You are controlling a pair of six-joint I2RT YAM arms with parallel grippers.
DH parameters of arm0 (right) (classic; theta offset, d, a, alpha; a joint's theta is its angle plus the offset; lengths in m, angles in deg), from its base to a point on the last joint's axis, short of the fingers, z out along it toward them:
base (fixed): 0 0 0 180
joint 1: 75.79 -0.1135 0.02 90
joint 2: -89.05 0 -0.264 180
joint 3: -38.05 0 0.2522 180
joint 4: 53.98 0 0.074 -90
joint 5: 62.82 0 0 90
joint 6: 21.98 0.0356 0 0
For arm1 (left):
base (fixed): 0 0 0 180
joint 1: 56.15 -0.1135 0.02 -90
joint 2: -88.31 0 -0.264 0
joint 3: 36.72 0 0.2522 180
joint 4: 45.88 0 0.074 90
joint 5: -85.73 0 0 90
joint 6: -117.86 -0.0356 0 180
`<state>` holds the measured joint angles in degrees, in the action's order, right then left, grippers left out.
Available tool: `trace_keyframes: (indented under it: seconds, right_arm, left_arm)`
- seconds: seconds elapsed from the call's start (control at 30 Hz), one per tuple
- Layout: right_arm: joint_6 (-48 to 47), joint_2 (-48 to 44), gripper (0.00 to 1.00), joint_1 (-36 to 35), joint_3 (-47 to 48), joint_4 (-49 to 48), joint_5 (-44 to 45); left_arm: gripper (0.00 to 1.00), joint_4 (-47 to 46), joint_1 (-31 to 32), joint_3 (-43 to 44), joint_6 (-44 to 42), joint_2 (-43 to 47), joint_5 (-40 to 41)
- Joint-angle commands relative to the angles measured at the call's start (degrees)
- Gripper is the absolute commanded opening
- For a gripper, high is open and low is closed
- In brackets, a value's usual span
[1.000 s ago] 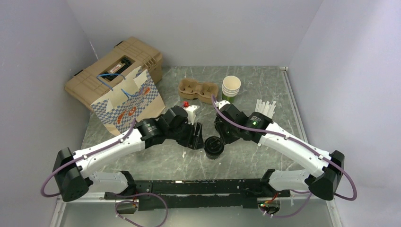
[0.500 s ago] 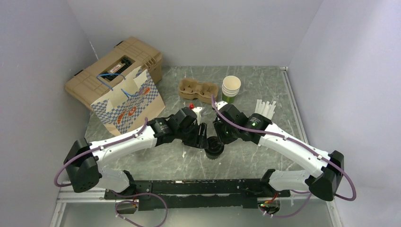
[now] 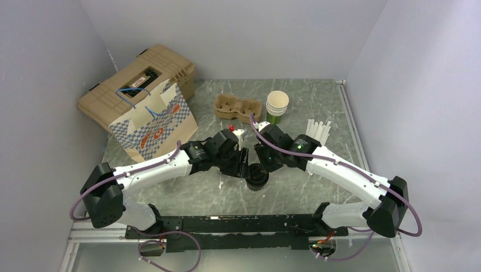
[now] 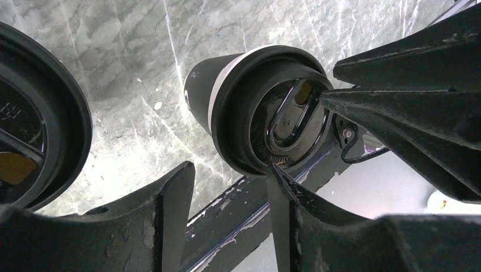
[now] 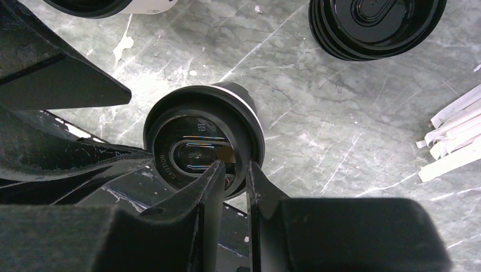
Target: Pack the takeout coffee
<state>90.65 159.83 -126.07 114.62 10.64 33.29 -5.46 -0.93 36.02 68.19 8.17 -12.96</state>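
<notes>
The takeout coffee is sitting on the marbled table, right at the tips of both pincers, which are meeting over it from opposite sides.

The right pincer is straddling the near rim of the cup's black lid. Its 2 fingers are standing only a narrow gap apart, 1 tip over the lid's top and 1 outside the rim. I cannot tell whether they are actually pinching the rim.

The left pincer is standing open, its 2 fingers well apart. The cup is sitting just ahead of its tips rather than between them, and the lid's edge is touching the tip of 1 finger.

Ahead of the right pincer and off to its right, a stack of black lids is lying on the table. White straws are lying farther to its right.

Beyond the left pincer and to its left, a checkered paper bag is standing in front of a tan case. Beyond both pincers, well apart from them, a cardboard cup carrier is sitting beside a stack of lidless cups.
</notes>
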Motion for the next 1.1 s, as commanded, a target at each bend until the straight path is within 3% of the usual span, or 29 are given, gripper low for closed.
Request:
trace_keyframes:
  seconds: [0.0, 0.13, 0.5, 0.8, 1.07]
  right_arm:
    - [-0.5, 0.5, 0.24, 0.4, -0.5, -2.0, 1.2]
    - [-0.4, 0.7, 0.21, 0.4, -1.0, -2.4, 1.1]
    - [-0.2, 0.7, 0.00, 0.5, -2.0, -2.8, 0.7]
    - [0.0, 0.5, 0.00, 0.5, -3.7, -2.9, 0.4]
    - [0.9, 0.8, 0.00, 0.5, -7.1, -3.5, -0.8]
  left_arm:
    - [0.55, -2.2, 0.4, 0.7, 1.0, -0.2, 0.3]
    - [0.54, -2.3, 0.4, 0.7, 1.1, -0.4, 0.3]
    - [0.48, -2.9, 0.4, 0.5, 1.2, -2.3, -0.5]
    - [0.36, -2.9, 0.5, -0.1, 1.4, -3.2, -1.0]
    - [0.33, -2.6, 0.5, 0.0, 1.1, -4.3, -1.3]
